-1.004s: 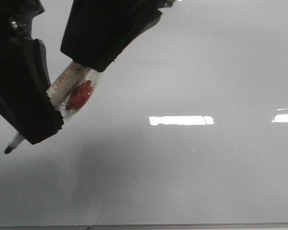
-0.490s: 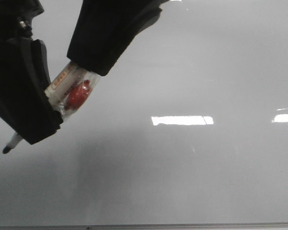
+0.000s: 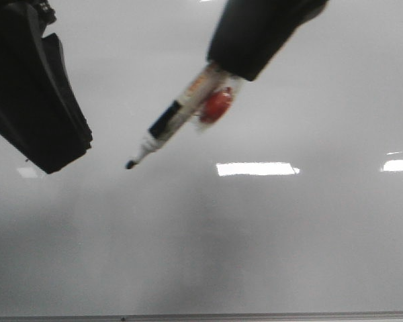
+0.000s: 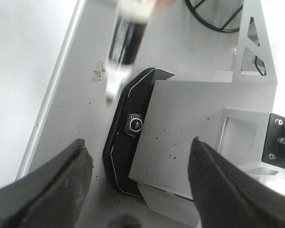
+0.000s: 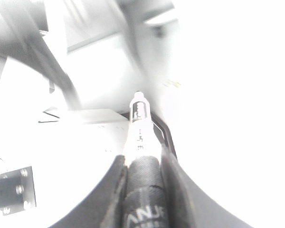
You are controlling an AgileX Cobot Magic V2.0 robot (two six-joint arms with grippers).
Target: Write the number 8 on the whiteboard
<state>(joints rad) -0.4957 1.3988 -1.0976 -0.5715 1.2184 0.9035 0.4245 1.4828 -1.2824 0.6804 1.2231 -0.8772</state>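
Marker [image 3: 178, 117] pinched in right claw [image 3: 218, 70], tip pointing down-left, hanging over whiteboard [image 3: 289, 255]. Left claw [image 4: 137, 178] spread, empty, left of marker. No 8 visible yet. Risk: views blurred w/ motion; tip may land hard & skid, smearing stroke.

Marker [image 3: 176, 119] tilted, black tip down-left, red blob on barrel. Grey metal bracket [image 4: 199, 123], black cable [image 4: 213, 21], black housing [image 4: 121, 142] in wrist view.
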